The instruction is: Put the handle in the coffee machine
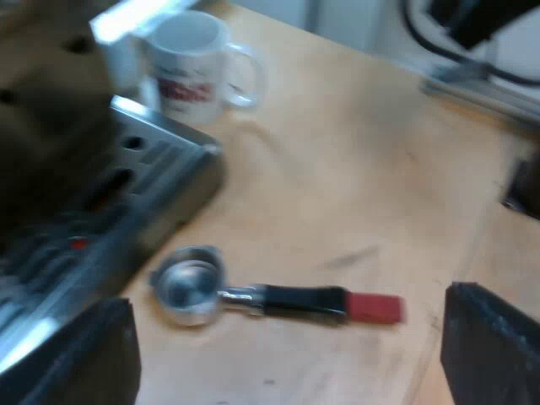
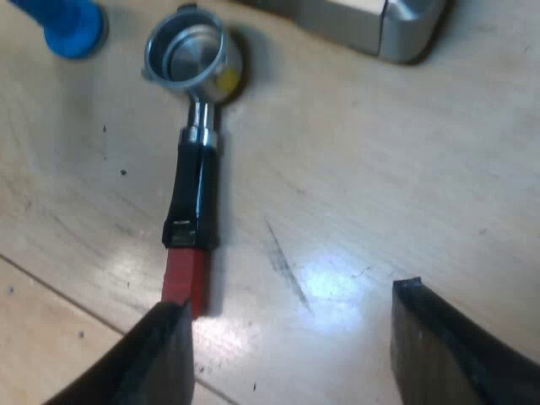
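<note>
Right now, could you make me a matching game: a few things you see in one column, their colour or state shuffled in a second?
Things:
1. holder
2. mug
3. tamper
4. machine

Colour or state:
a. blue
b. white, upright beside the machine
c. silver metal
d. lying loose on the table, handle ending in red

Pairs: 1-d, 2-b, 3-a, 4-c.

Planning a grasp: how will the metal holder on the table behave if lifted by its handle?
The metal holder looks rigid. Its steel cup probably outweighs the handle, so it may dip cup-first. The glossy black handle could slip.
</note>
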`<state>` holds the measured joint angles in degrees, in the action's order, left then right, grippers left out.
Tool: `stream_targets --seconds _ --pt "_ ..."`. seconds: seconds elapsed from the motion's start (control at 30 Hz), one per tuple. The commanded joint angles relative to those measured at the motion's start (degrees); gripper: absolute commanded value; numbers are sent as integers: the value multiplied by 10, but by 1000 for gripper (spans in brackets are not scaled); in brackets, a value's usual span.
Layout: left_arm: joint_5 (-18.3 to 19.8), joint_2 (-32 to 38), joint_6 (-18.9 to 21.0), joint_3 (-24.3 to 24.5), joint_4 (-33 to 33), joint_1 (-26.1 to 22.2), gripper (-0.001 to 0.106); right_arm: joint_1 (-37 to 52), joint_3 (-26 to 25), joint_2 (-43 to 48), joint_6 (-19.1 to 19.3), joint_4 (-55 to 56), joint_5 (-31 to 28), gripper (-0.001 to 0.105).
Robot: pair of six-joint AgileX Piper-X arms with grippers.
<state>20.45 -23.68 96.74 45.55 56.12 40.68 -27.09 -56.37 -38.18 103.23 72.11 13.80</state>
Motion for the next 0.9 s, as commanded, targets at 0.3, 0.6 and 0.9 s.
stream_targets --seconds 0.3,0.6,0.9 --pt "24 -49 -23 4 -8 91 74 -106 -6 -85 -61 -34 -66 54" --pt "26 -90 -45 -9 -8 95 74 -151 -6 -154 -82 -75 -92 54" --pt "26 -98 -58 -33 -8 95 74 -159 6 -227 -105 -111 -93 54"
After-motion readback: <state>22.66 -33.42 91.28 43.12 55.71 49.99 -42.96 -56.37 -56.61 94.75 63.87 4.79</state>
